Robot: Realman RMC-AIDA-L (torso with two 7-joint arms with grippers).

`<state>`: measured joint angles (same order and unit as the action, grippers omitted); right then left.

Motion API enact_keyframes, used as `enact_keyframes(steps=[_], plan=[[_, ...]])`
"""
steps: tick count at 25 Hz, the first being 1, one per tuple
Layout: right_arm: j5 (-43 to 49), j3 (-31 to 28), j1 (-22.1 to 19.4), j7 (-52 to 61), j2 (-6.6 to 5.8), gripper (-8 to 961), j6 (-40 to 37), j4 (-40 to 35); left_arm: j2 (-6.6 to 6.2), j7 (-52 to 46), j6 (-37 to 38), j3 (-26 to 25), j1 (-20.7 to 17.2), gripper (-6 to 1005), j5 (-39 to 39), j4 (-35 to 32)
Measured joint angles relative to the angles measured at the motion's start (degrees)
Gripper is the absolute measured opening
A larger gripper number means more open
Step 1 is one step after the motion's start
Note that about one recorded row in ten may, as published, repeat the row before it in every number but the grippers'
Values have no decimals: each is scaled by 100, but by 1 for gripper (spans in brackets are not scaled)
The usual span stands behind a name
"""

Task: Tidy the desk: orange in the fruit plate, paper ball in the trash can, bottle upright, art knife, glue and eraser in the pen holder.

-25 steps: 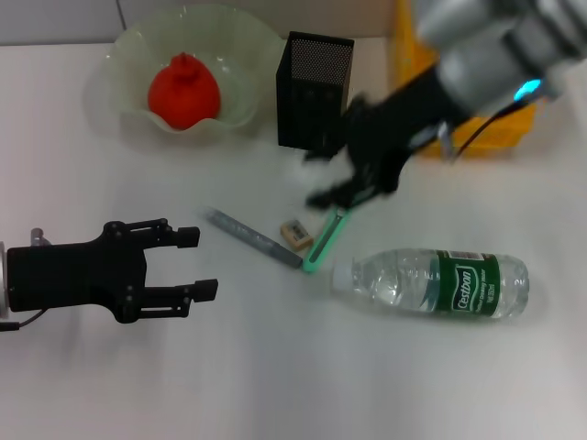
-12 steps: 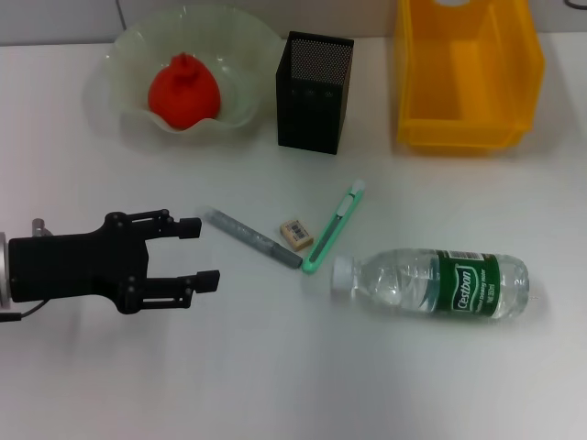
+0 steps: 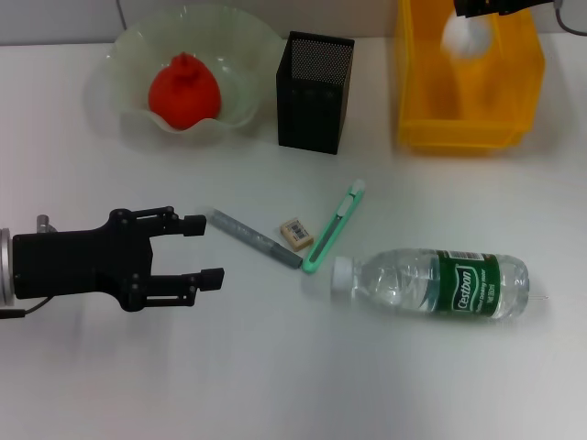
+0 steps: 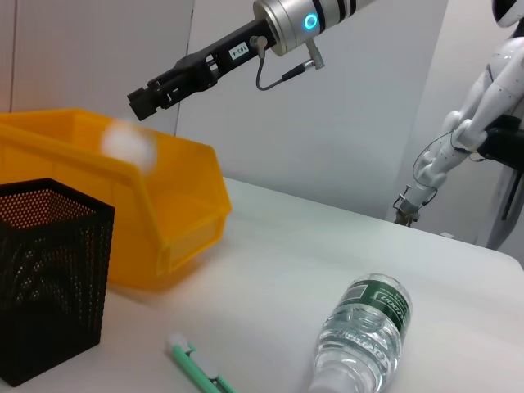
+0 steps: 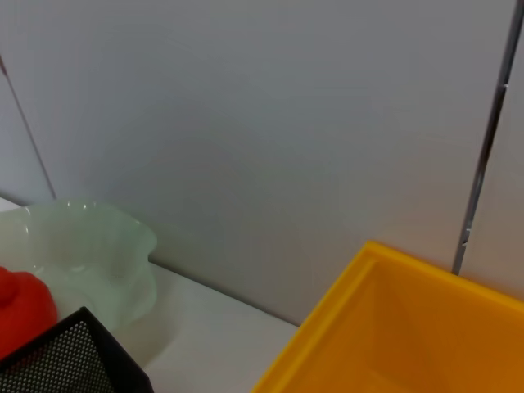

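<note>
the right tool [image 4: 146, 96], open and empty, hangs above the yellow bin [image 3: 466, 136] with the paper ball [image 3: 463, 35] blurred just beneath it, so it could bounce out, while the left tool [image 3: 204, 250] waits wide open above the worktop [image 3: 275, 367].

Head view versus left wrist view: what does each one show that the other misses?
Only the head view shows the orange in the fruit plate, the eraser, the glue stick and the open left gripper.

Only the left wrist view shows the whole right gripper reaching over the bin.

Both show the yellow bin, paper ball, pen holder, art knife and lying bottle.
</note>
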<state>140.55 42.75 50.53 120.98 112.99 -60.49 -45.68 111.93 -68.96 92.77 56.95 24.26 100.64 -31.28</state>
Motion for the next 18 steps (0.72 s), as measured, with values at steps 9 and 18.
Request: enact_keyframes(steps=[9,18], plan=[[-1202,-55,-270,-744,-1,786,-202,-119,28,52,10,0,-11,781,-1,-1],[-2191,-3,-555,-1654,-386,785,-3793,-515,55,21,69,1,58,780,-1,-30]])
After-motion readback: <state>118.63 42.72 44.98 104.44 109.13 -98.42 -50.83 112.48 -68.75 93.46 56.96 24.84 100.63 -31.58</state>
